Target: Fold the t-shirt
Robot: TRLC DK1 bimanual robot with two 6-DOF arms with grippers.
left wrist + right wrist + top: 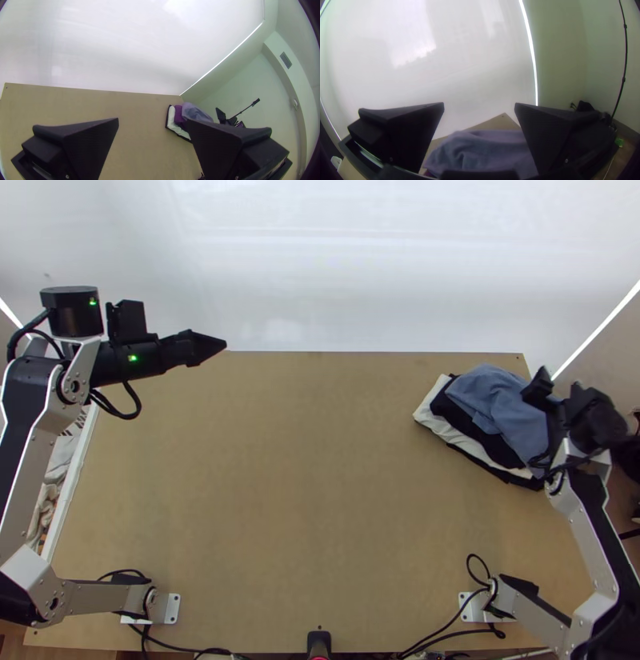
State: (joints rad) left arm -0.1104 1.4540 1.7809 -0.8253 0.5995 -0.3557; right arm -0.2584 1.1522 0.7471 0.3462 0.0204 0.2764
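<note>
Right gripper (558, 383) hangs beside blue cloth (498, 400) slanting lengthwise toward near right.

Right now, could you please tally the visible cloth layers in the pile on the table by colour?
Blue layer: 1
White layer: 1
Dark layers: 2, one above the white, one beneath it
Total: 4 visible layers; whether each is a separate garment, I cannot tell.

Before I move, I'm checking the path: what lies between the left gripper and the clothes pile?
Bare wooden table in the top view, from the left gripper to the clothes pile.
</note>
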